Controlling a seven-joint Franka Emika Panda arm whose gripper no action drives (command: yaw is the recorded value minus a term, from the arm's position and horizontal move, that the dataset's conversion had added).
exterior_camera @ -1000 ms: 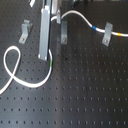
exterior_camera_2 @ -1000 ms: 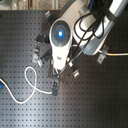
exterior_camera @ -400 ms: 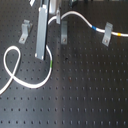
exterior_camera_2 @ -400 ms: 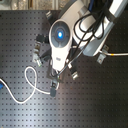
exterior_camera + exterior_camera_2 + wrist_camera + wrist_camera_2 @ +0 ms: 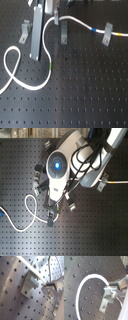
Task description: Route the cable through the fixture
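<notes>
The white cable (image 5: 44, 42) makes a loop at the first exterior view's left, passes its green band (image 5: 50, 65), and rises past my gripper. It then arcs over the top of the fixture (image 5: 63, 34), a narrow grey upright clip. Its blue band (image 5: 95, 30) and yellow-orange band (image 5: 119, 35) lie further right. My gripper (image 5: 35, 56) hangs just left of the cable's rising stretch. In both wrist views the cable (image 5: 30, 267) (image 5: 84, 283) ends at my closed fingertips (image 5: 47, 284). The arm hides the fixture in the second exterior view.
A light-grey tilted bracket (image 5: 24, 31) stands left of my gripper. A light-grey angled bracket (image 5: 106, 34) holds the cable at the right. The black board (image 5: 85, 95) has threaded holes throughout. A grey bracket (image 5: 28, 283) sits close under the cable in the first wrist view.
My gripper has shifted slightly to the first exterior view's left with the cable. The loop and the brackets have not moved.
</notes>
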